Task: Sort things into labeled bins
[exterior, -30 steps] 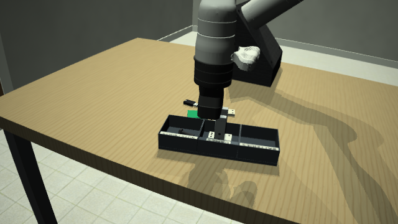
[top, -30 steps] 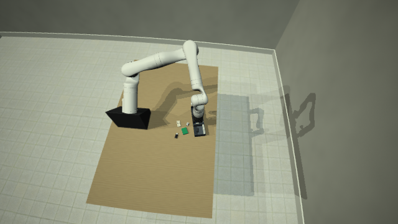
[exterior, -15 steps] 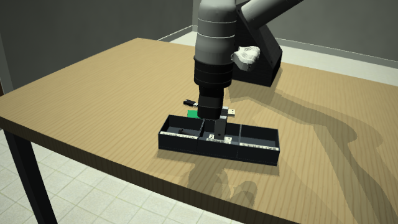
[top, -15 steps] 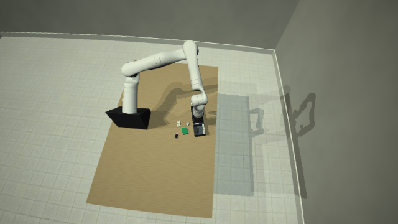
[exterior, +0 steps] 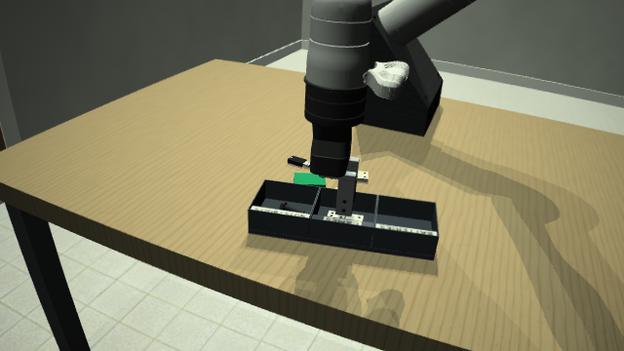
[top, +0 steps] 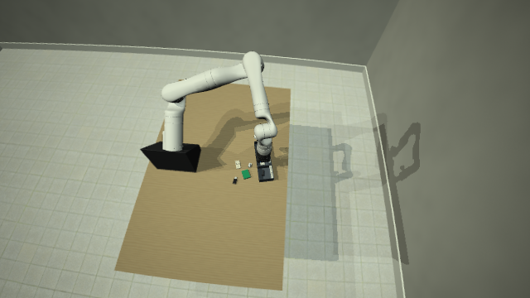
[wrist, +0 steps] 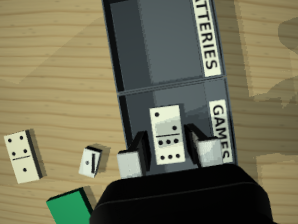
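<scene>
My jaws stand apart above the GAMES bin; the domino lies inside, released there because dominoes are game pieces.

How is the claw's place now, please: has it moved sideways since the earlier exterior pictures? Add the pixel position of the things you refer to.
No, I see no sideways shift: against the middle bin [top: 270, 163] [exterior: 341, 235] [wrist: 200, 99], the claw [top: 263, 160] [exterior: 345, 213] [wrist: 167, 140] keeps the same place.
</scene>
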